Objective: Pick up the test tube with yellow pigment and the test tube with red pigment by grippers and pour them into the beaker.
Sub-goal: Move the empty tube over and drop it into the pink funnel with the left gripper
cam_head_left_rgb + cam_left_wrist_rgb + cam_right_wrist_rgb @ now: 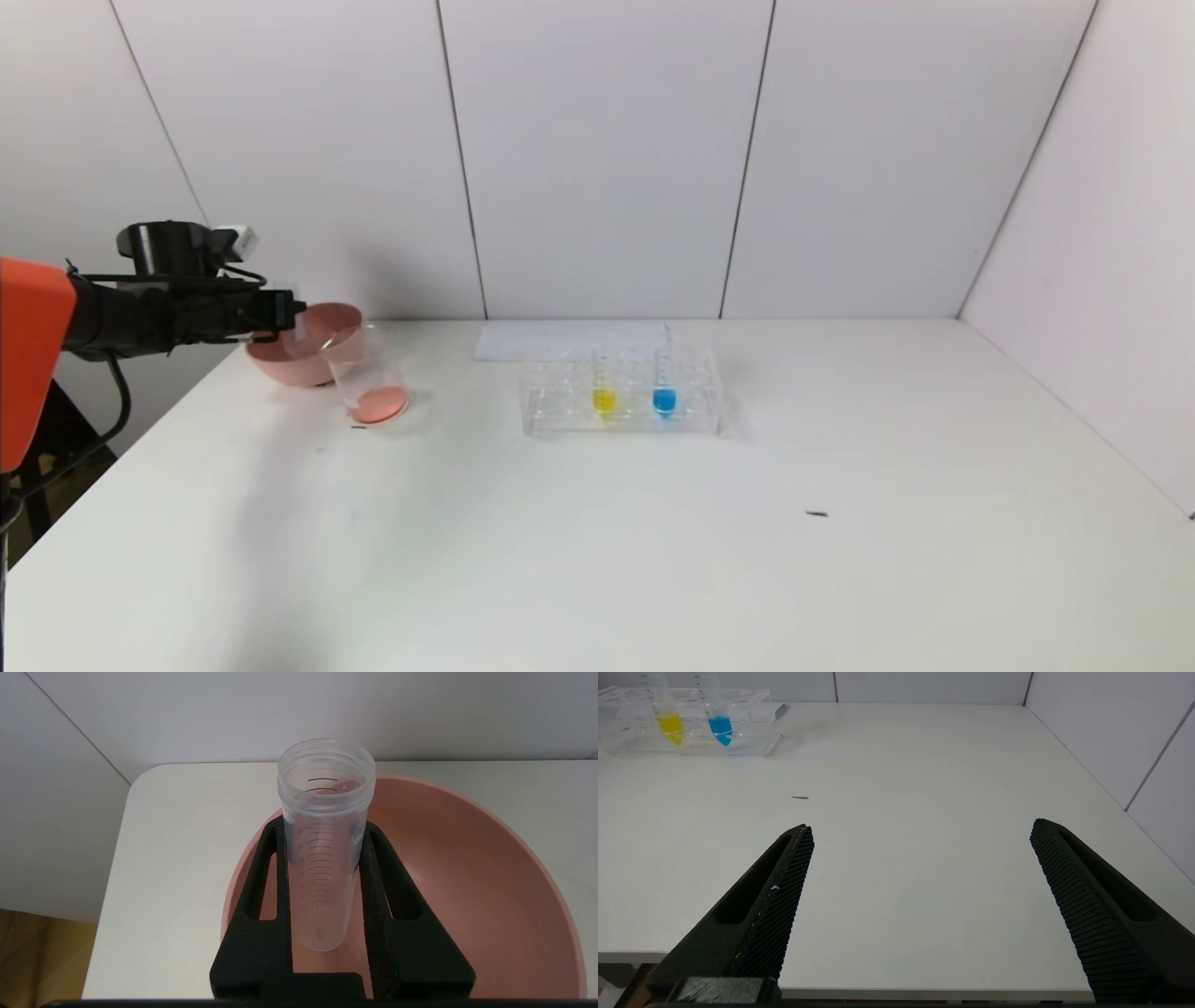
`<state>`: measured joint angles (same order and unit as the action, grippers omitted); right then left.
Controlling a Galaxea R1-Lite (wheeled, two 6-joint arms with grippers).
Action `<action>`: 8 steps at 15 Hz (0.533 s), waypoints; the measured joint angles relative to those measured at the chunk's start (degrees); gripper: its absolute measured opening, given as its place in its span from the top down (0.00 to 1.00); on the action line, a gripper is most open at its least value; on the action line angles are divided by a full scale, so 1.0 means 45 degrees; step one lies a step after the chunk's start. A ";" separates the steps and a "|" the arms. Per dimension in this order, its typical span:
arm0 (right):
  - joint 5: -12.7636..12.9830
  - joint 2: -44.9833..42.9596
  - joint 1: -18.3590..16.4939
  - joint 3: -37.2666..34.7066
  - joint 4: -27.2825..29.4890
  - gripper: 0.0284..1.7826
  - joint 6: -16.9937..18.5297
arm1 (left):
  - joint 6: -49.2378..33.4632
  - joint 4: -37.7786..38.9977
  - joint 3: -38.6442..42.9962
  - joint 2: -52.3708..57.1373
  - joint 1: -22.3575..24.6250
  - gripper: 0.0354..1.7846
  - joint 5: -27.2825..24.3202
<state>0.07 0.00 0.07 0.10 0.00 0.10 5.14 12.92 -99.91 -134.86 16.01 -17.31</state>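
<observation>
**A:** Where is the left gripper (322, 830) right now?

**B:** Over the pink bowl (467, 868) at the far left of the desk (597, 560). Its two black fingers (261, 914) are clamped on a clear graduated tube (324, 812), which looks empty (no red liquid shows inside it, so I take it for the test tube with red pigment, though I cannot be sure). The tube's open threaded mouth points up, tilted toward the wrist camera.

**A:** And the beaker (367, 373)?

**B:** It stands on the desk just beside the bowl, toward the rack, with a layer of reddish-orange liquid at its bottom. In the head view the gripper sits just above and to the left of its rim.

**A:** The yellow one?

**B:** The test tube with yellow pigment (604, 387) stands upright in the clear rack (621, 420) near the middle of the desk, well apart from the beaker. A blue-tipped tube (664, 387) stands next to it on the right.

**A:** The right gripper (920, 835)?

**B:** Idle near the desk's front edge, fingers spread wide with nothing between them.
</observation>
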 joint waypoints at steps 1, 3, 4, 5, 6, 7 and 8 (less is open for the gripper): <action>0.0000 0.0000 -0.0005 0.0000 0.0000 0.05 0.0003 | 0.0005 0.0000 0.0000 -0.0014 0.0030 0.76 -0.0005; 0.0005 0.0000 -0.0005 0.0000 0.0000 0.05 0.0000 | 0.0008 0.0024 -0.0008 -0.0008 0.0033 0.74 -0.0016; 0.0005 0.0000 0.0005 0.0000 0.0000 0.05 0.0000 | -0.0011 0.0019 -0.0014 0.0000 0.0024 0.71 -0.0030; 0.0005 0.0000 0.0000 0.0000 0.0000 0.05 0.0000 | 0.0005 0.0019 -0.0014 0.0019 0.0030 0.66 -0.0030; 0.0005 0.0000 0.0000 0.0000 0.0000 0.05 0.0000 | 0.0005 0.0024 -0.0014 0.0035 0.0033 0.59 -0.0030; 0.0005 0.0000 0.0000 0.0000 0.0000 0.05 0.0000 | 0.0005 0.0103 -0.0014 0.0041 0.0038 0.51 -0.0030; 0.0005 0.0000 0.0000 0.0000 0.0000 0.05 -0.0005 | 0.0000 0.0184 -0.0008 0.0049 0.0033 0.42 -0.0041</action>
<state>0.10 0.00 0.07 0.10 0.00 0.07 5.14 13.75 -99.95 -134.65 16.15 -17.49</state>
